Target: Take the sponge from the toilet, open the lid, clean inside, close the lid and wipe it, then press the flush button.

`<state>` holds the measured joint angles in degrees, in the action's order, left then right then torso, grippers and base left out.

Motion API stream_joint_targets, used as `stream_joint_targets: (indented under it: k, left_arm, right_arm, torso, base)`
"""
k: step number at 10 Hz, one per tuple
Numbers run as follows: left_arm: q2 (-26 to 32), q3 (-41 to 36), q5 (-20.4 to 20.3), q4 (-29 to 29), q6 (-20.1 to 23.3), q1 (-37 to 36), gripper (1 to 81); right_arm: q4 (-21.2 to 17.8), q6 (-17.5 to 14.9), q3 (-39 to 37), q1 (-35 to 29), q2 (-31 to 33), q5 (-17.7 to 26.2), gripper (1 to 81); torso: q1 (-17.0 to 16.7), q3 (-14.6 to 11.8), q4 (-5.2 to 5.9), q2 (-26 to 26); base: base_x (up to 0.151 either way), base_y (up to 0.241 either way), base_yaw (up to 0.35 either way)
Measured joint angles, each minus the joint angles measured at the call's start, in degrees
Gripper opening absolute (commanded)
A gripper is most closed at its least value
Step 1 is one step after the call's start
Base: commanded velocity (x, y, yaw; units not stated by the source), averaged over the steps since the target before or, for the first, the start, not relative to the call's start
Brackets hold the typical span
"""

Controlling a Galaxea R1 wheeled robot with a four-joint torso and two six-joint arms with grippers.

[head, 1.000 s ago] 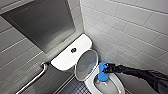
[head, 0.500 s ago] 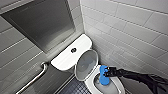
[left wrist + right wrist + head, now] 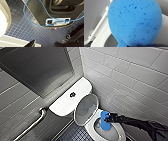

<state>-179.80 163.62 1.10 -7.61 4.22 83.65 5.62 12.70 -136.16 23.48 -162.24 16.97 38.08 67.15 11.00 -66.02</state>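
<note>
Toilet (image 3: pixel 65 103) stands in the wall corner, with the flush button (image 3: pixel 72 94) on the tank top. Lid (image 3: pixel 86 109) is raised and leans back toward the tank, so opening is done. Sponge (image 3: pixel 105 123) hangs inside the bowl near the rim on the lid side, slightly lower and further in than half a second ago. Right gripper (image 3: pixel 108 118) is clamped on its narrow middle. Judgement: cleaning inside is under way; closing, wiping and flushing remain.
</note>
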Motion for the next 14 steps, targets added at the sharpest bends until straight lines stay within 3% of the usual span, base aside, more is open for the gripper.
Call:
stream_joint_targets:
  k: [4,8,12,14]
  left_arm:
    - [-0.02,-0.11,-0.26,-0.02,0.00,-0.30,81.1]
    - [-0.24,-0.20,-0.28,-0.05,0.00,-0.33,81.1]
    - [-1.32,-0.80,-0.28,-0.10,0.02,-0.30,81.1]
    - [-1.32,-0.83,-0.28,-0.10,0.00,-0.33,81.1]
  right_arm:
    - [0.05,0.02,-3.01,-1.21,-2.26,2.66,1.0]
    - [-0.61,0.02,-1.55,-0.68,-0.27,0.87,1.0]
    - [-1.51,2.43,14.96,0.20,11.86,-3.89,1.0]
    - [-2.18,3.78,19.42,4.28,17.24,-7.06,1.0]
  torso:
    - [0.02,0.40,0.00,0.02]
    - [0.02,0.40,0.00,0.02]
    - [0.02,0.40,0.00,0.02]
    - [0.02,0.40,0.00,0.02]
  base:
    - [0.000,0.000,0.000]
    - [0.000,0.000,0.000]
    - [0.000,0.000,0.000]
    - [0.000,0.000,0.000]
